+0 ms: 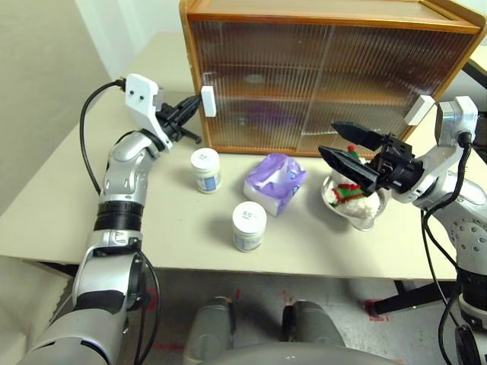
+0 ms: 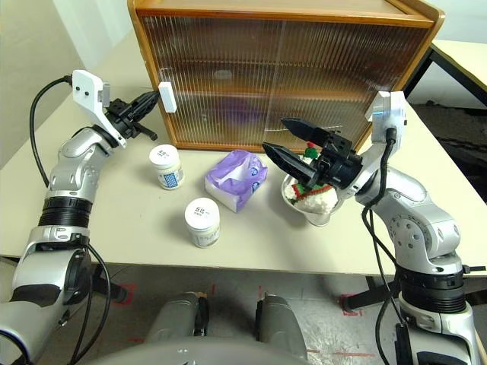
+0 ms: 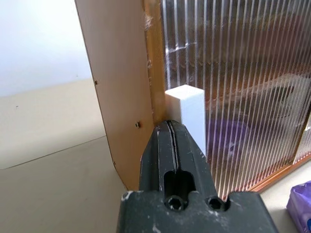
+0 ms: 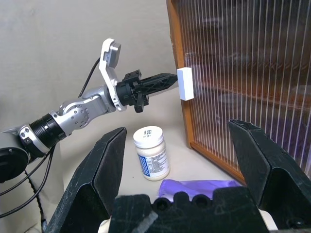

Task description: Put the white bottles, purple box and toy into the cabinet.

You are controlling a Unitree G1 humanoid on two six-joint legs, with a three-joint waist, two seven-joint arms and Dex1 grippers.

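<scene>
Fingers pressed together, left gripper noses the door handle, set to slide the cabinet open. Right gripper hangs wide and empty above the toy.

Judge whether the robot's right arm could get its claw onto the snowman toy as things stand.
Probably yes. The right claw hangs open just above the toy in its glass dish, with nothing between them; the purple box sits off to one side.

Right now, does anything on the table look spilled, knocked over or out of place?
Nothing stands out. Both white bottles stand upright, the purple box lies flat between them and the toy, and the cabinet doors are closed.
</scene>
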